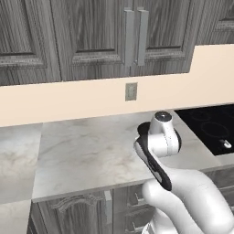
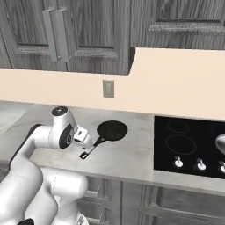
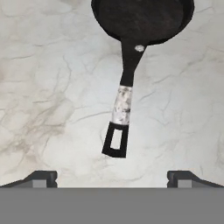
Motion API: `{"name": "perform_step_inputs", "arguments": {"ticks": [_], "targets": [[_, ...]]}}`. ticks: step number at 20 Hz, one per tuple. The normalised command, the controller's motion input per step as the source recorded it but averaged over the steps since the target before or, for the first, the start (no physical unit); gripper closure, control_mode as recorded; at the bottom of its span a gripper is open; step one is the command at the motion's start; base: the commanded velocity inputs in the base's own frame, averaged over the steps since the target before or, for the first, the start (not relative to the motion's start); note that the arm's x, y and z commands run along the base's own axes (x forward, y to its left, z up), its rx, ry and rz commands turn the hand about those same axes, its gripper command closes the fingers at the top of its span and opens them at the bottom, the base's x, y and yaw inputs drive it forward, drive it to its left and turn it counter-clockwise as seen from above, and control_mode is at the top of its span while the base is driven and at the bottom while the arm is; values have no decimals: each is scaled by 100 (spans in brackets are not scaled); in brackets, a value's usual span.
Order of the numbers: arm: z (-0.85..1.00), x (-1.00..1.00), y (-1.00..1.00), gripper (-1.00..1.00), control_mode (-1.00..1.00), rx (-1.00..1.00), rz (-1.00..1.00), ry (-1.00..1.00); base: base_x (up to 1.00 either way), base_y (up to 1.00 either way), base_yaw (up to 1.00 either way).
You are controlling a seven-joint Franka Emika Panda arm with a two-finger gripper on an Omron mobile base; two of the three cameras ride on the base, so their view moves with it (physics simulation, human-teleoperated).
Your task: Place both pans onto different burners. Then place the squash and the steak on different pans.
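The matte black pan [image 2: 112,130] lies on the marble counter [image 2: 127,158], left of the black cooktop [image 2: 189,147], with its long handle [image 2: 89,150] pointing toward the front left. In the hand view the black pan [image 3: 142,17] is at the top and its handle [image 3: 120,111] runs down toward my gripper [image 3: 112,179]. The gripper hovers above the handle's end, open, with nothing between its fingertips [image 3: 41,178]. Grey burner rings [image 2: 180,144] mark the cooktop. A silvery rounded shape [image 2: 221,143], cut off at the right edge, sits on the cooktop. The squash and the steak are out of view.
White knobs [image 2: 178,162] line the cooktop's front edge. A wall outlet [image 2: 108,88] sits on the beige backsplash, under dark wood cabinets [image 2: 88,30]. My own arm [image 1: 160,141] covers the counter's middle in the left base view, with the cooktop [image 1: 210,125] to its right.
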Motion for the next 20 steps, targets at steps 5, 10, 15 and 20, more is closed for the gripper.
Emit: {"name": "perform_step_inputs", "arguments": {"ticks": [5, 10, 15, 20], "targets": [[-27, 17, -10, -100, -100, 0, 0, 0, 0, 0, 0], [-26, 12, -12, -100, -100, 0, 0, 0, 0, 0, 0], [-35, 15, -5, -100, -100, 0, 0, 0, 0, 0, 0], [-38, 24, -1, -100, -100, 0, 0, 0, 0, 0, 0]]}}
